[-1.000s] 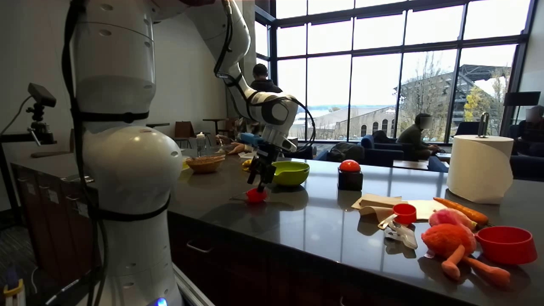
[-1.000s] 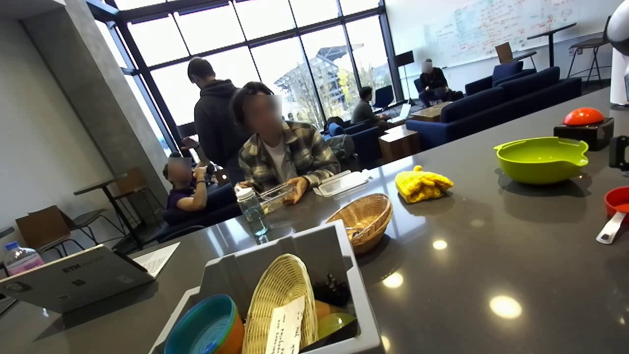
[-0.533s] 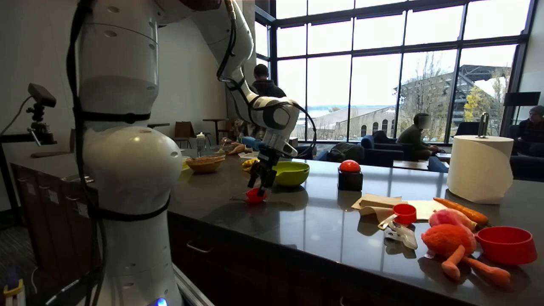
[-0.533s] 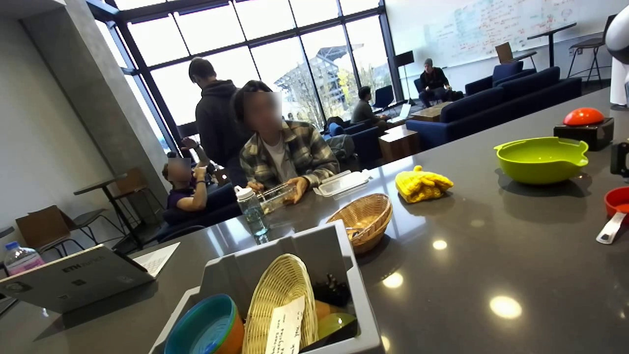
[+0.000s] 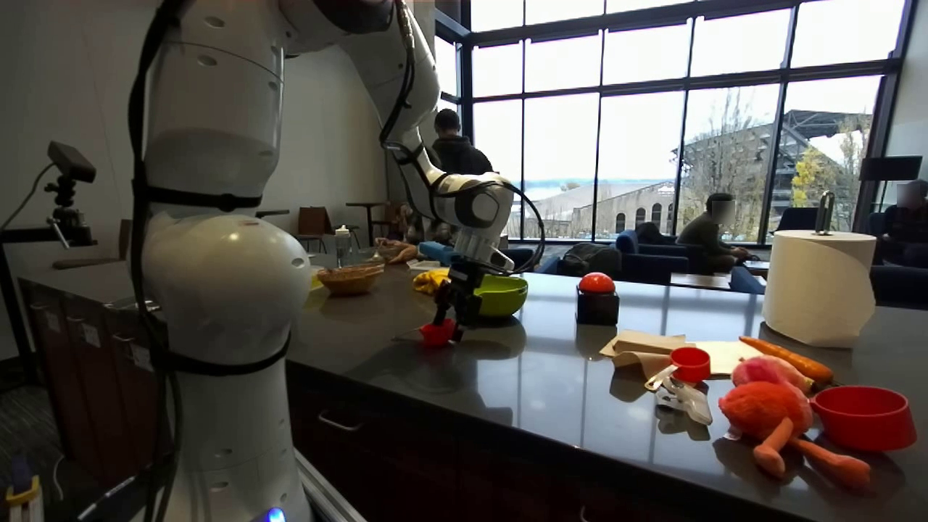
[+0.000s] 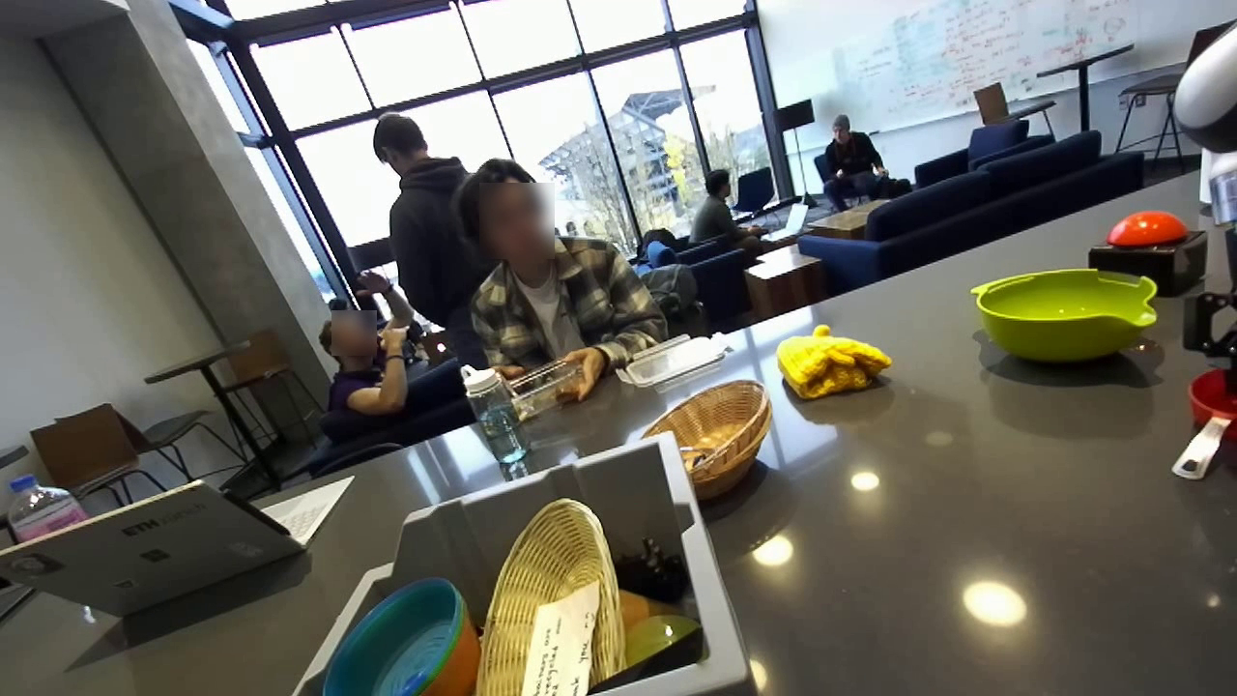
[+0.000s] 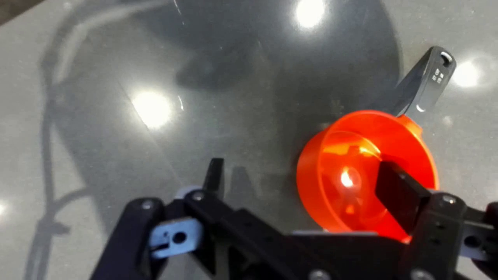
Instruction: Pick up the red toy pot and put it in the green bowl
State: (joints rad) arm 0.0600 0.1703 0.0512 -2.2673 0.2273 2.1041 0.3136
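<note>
As our eyes leave the pale wall (image 5: 51, 101) at far left, we meet a camera (image 5: 71, 161) on a mount (image 5: 69, 217) and then the white arm (image 5: 225, 290), standing before a dark counter (image 5: 536, 384) so glossy that window light and bright spots shine in it. Along the counter come a wicker basket (image 5: 350, 280) and a yellow knitted bundle (image 5: 431, 281). Nearer us, the red toy pot (image 5: 437, 334) rests upright on the counter, handle pointing left in an exterior view. At the pot, the wrist view shows us the gripper (image 7: 299, 171) with its jaws spread wide, one finger over or in the open mouth, the other outside the rim; we cannot tell whether either touches. Just behind and to the right stands the green bowl (image 5: 504, 296), partly hidden. Beyond it we see a red dome (image 5: 597, 283) on a black box (image 5: 597, 307), tall windows (image 5: 638, 138), a small red cup (image 5: 690, 365), a seated person (image 5: 699, 235), an orange plush toy (image 5: 768, 409), a carrot (image 5: 790, 360), a paper-towel roll (image 5: 819, 290) and a larger red cup (image 5: 866, 418).
</note>
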